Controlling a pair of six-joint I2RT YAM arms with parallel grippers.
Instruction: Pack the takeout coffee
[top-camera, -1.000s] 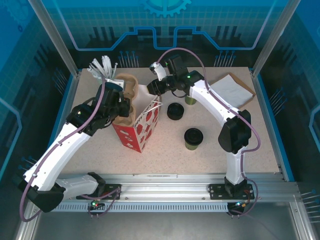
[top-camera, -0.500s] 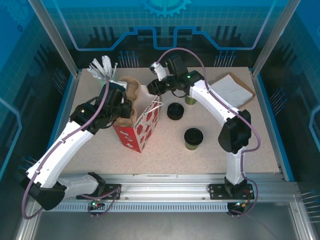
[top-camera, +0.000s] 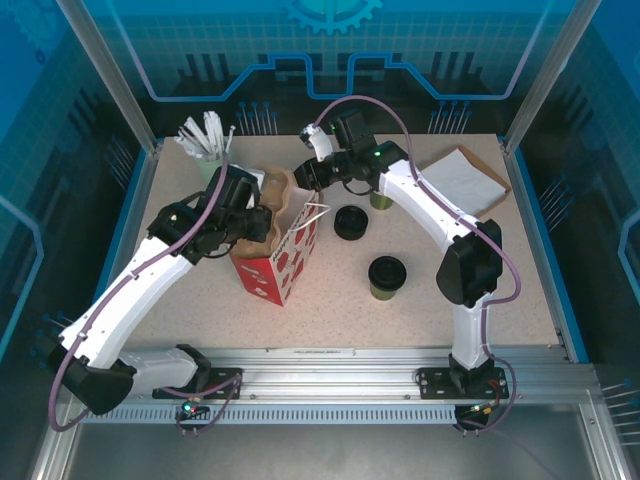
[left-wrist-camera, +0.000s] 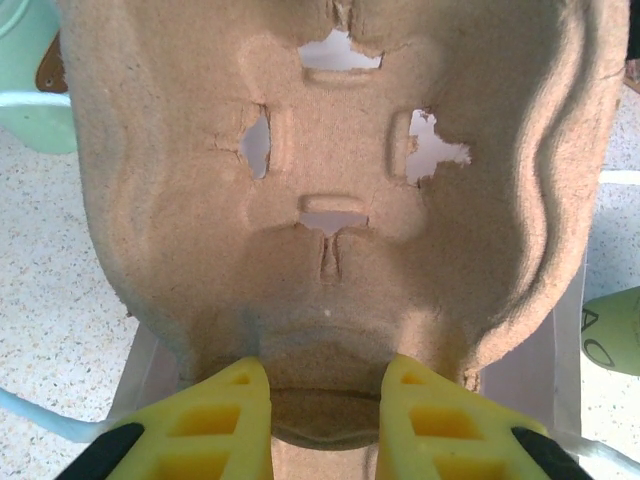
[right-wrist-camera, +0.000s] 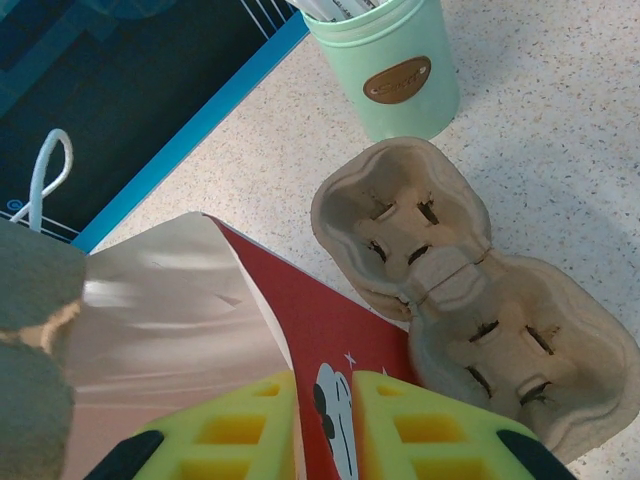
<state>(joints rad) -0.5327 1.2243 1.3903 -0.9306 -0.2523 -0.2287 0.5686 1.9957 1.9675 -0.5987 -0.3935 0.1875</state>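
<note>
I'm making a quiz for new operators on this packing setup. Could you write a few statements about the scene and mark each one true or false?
1. The left pincer grips the pulp carrier. True.
2. The takeout coffee sits in the carrier. False: it stands on the table, to the right of the paper bag.
3. The right pincer pinches the edge of the red-and-white paper bag. True.
4. The mint holder with white sticks stands at the near right corner. False: it is at the far left corner.
5. The takeout coffee has no lid. False: a black lid covers it.
</note>
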